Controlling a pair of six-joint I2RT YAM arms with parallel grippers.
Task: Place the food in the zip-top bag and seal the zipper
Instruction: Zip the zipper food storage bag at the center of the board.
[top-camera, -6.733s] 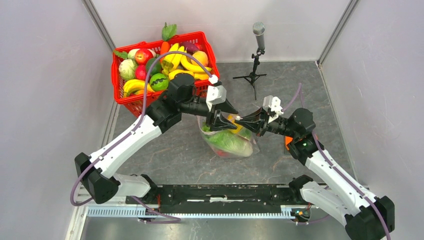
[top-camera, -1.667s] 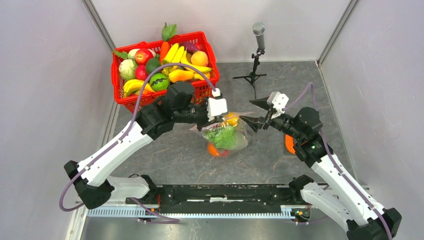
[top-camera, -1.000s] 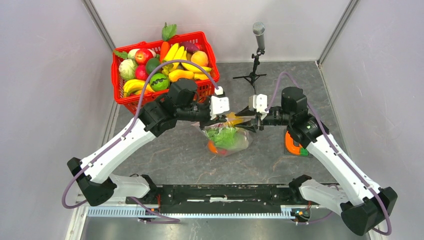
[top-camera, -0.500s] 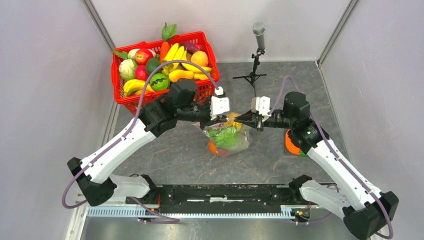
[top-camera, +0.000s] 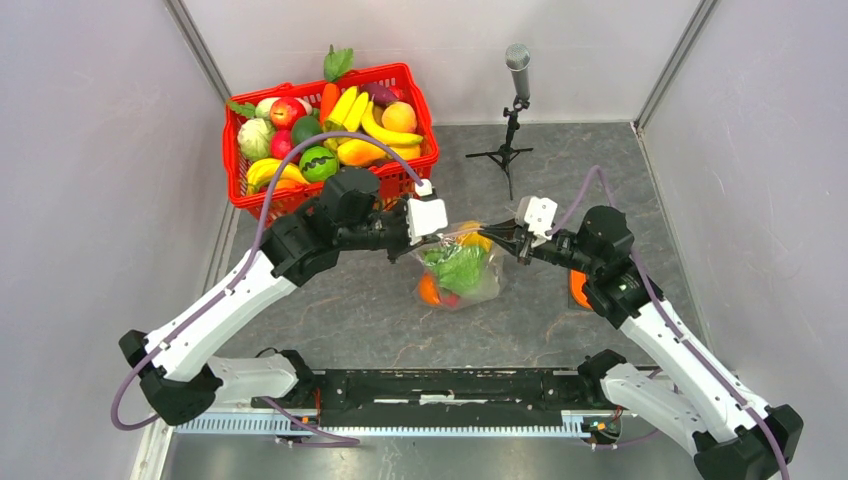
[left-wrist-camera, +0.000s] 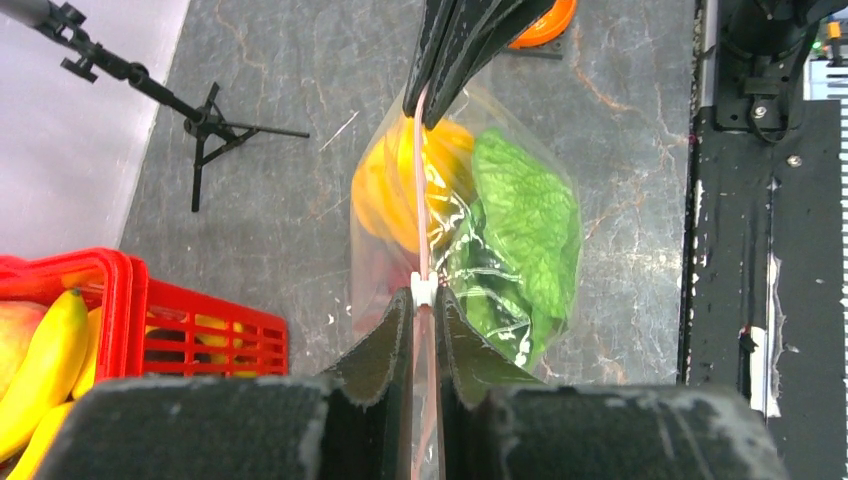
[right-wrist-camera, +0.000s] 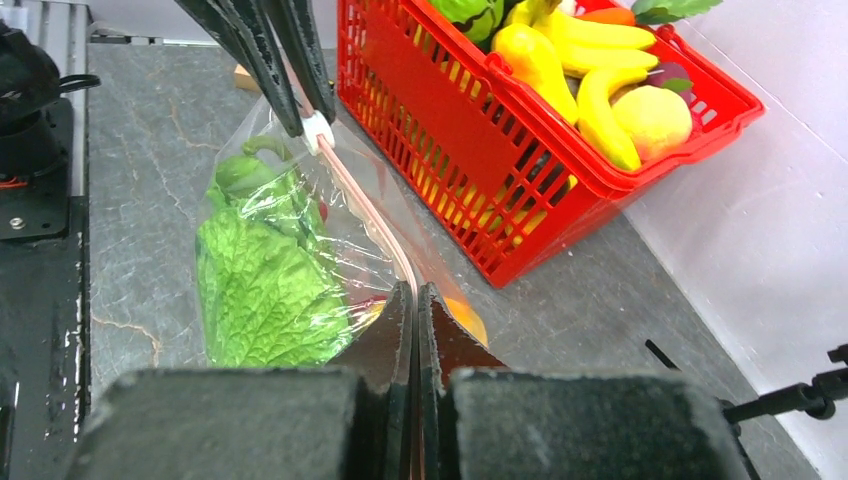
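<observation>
The clear zip-top bag (top-camera: 462, 275) hangs between both grippers above the table. Inside it show a green cabbage (left-wrist-camera: 520, 210), a yellow-orange piece of food (left-wrist-camera: 400, 190) and an orange (top-camera: 429, 290). The pink zipper (left-wrist-camera: 419, 200) runs taut and straight from one gripper to the other. My left gripper (left-wrist-camera: 423, 303) is shut on the zipper just behind its white slider (left-wrist-camera: 423, 288). My right gripper (right-wrist-camera: 414, 288) is shut on the zipper's other end. From above, the left gripper (top-camera: 444, 236) is at the bag's left top corner and the right gripper (top-camera: 499, 238) at its right one.
A red basket (top-camera: 400, 72) full of toy fruit stands at the back left, close behind the left arm. A microphone on a small tripod (top-camera: 516, 60) stands at the back. An orange object (top-camera: 577, 290) lies on the table, partly under the right arm.
My right gripper has closed on the zipper's right end and drawn back to the right. The left arm has shifted a little left, and the zipper now runs taut.
</observation>
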